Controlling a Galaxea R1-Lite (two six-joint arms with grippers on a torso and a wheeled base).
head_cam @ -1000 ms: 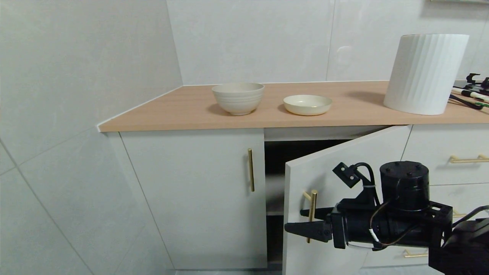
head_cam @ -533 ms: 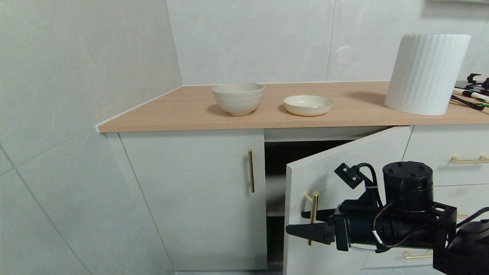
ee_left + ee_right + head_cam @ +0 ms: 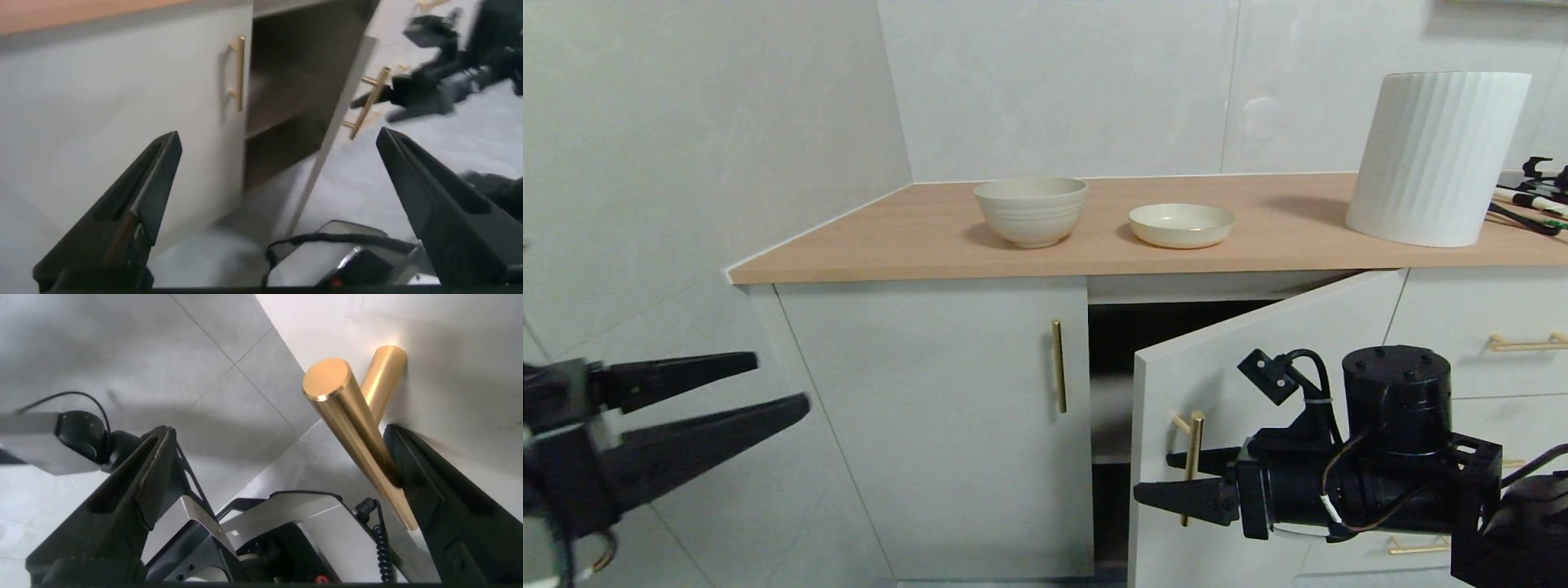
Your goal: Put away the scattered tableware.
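Left gripper entered lower left, jaws wide, empty. Right gripper, open, straddles brass bar handle of ajar white cabinet door. Beige ribbed bowl & cream shallow dish on wooden counter, centre; reach for shut left door's handle prob. next.

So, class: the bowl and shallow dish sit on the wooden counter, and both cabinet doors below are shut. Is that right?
Not quite. The bowl and shallow dish sit on the wooden counter, but only the left-hand door is shut; the right-hand door stands open, as the head view shows.
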